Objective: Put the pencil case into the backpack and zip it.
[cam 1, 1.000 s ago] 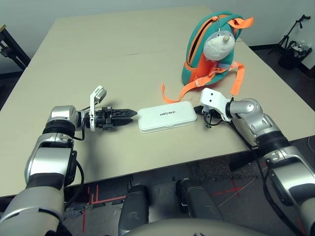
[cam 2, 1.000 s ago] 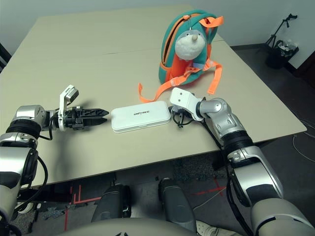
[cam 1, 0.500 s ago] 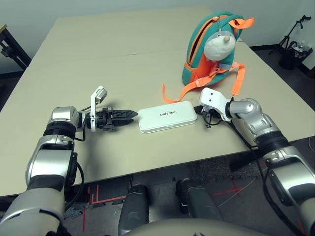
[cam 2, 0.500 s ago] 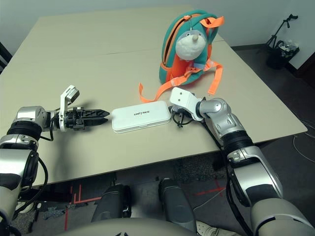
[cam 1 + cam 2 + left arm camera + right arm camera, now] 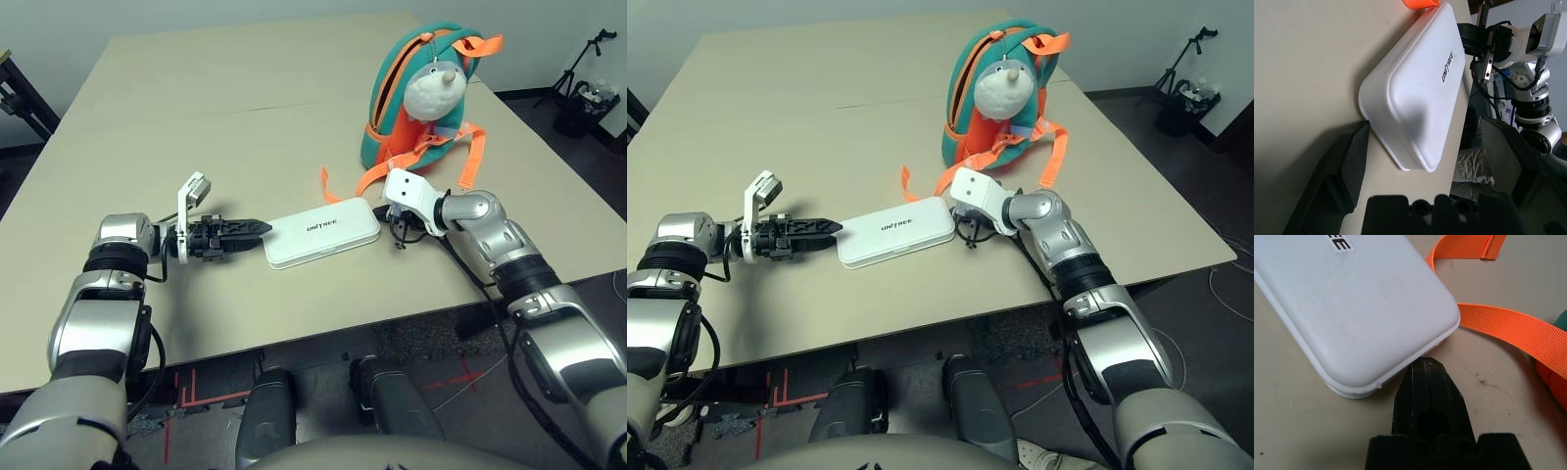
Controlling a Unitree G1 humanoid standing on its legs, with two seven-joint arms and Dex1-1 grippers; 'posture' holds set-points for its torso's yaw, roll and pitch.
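Right wrist view shows my right hand [image 5: 1426,377] clenched, its tip pressed against one short end of the pencil case [image 5: 323,231], nudging it across the surface [image 5: 225,108]. I judge I'm feeding it toward my left hand [image 5: 257,231], spread wide at the opposite end, one finger [image 5: 1354,161] touching. The backpack [image 5: 416,93] stands upright beyond, close by.

The pencil case [image 5: 1352,313] is running off the right wrist view's edge. Its near end is touching the right gripper [image 5: 389,217] fingertips in the head views.
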